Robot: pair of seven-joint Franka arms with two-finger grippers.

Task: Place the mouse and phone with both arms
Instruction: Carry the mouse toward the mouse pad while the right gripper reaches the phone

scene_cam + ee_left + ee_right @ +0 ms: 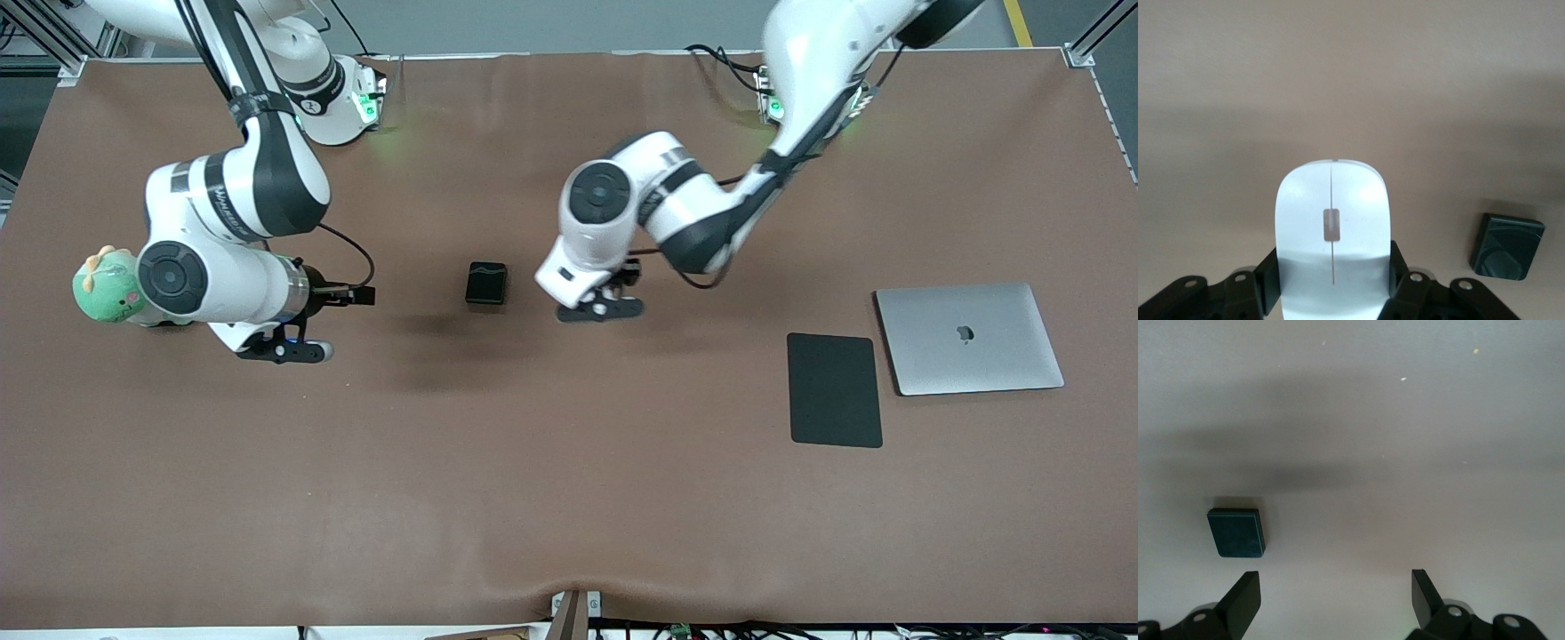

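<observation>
A wide brown cloth-covered table (569, 498) fills the scene, its cover slightly rumpled along the edge nearest the front camera. Two white jointed robot arms with black joint bands reach out over it from their green-lit bases.

Toward the left arm's end of the table lies a closed silver laptop (969, 339). Just beside it, a little nearer the front camera, lies a flat matte black rectangular pad (835, 389). At the right arm's end, a soft green plush toy (107, 284) sits partly hidden under the right arm's wrist.

The left gripper (601, 308) hangs over the middle of the table with its black fingers (1269, 280) clamped on the sides of the small white oval glossy mouse (1333, 230). The mouse is lifted clear of the cloth and points out ahead of the fingers.

The right gripper (284, 349) hangs over bare cloth toward the right arm's end, its fingers (1245, 595) spread wide with nothing between them.

The small black glossy phone (486, 283), a rounded-corner slab, lies flat on the table between the two grippers, apart from both.
</observation>
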